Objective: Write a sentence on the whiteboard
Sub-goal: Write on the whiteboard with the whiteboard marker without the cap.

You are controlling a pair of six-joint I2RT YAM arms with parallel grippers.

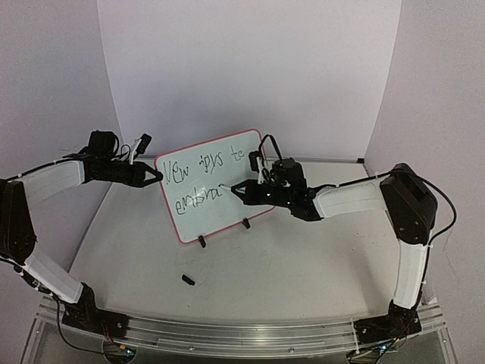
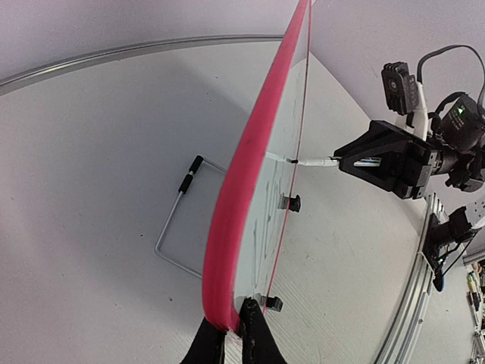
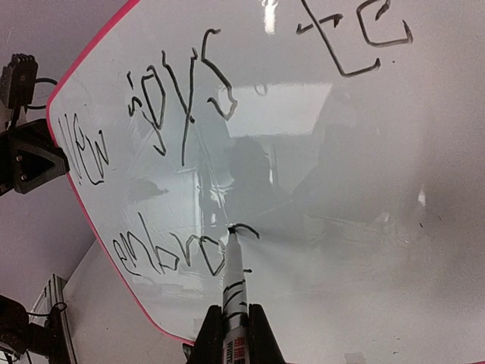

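The whiteboard (image 1: 227,216), small, white and pink-rimmed, stands on the grey desk (image 1: 288,262). The left gripper (image 1: 158,176) has its jaws clamped on the board's edge, and the right gripper (image 1: 232,189) has its jaws clamped on a white marker (image 3: 234,277). The black handwritten sentence (image 1: 206,171) reads "New joys to embra". Too much marker pressure could twist the board and spoil the next letter. The marker's label is unreadable.

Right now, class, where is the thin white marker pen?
In the top view the white marker pen is just left of centre, gripped in the right claw, its tip on the pink-rimmed whiteboard at the end of the lower handwritten line.
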